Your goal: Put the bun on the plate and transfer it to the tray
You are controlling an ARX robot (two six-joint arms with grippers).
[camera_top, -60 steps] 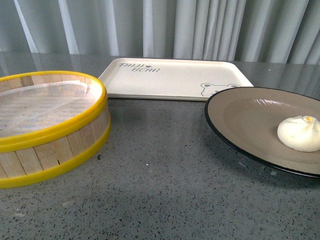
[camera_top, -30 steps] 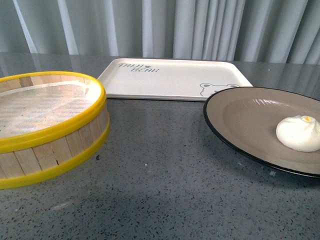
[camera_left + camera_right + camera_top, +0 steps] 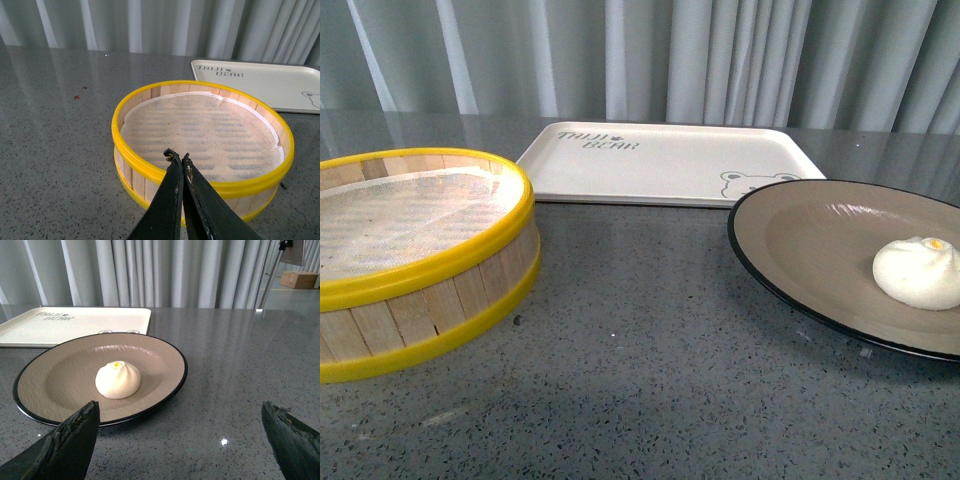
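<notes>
The white bun with its orange dot rests on the beige plate with a black rim, at the right of the table. Behind it lies the cream tray with a bear drawing, nothing on it. My right gripper is open, wide apart over the bare table beside the plate's edge, holding nothing. My left gripper is shut with nothing in it, its tips over the near rim of the steamer basket. Neither arm shows in the front view.
A yellow-rimmed wooden steamer basket with a white cloth liner stands at the left, holding nothing. The grey speckled tabletop runs between basket and plate. Grey curtains hang behind the table.
The front view has shifted slightly, so the basket and plate sit a little differently in the picture. The bun stays in place on the plate.
</notes>
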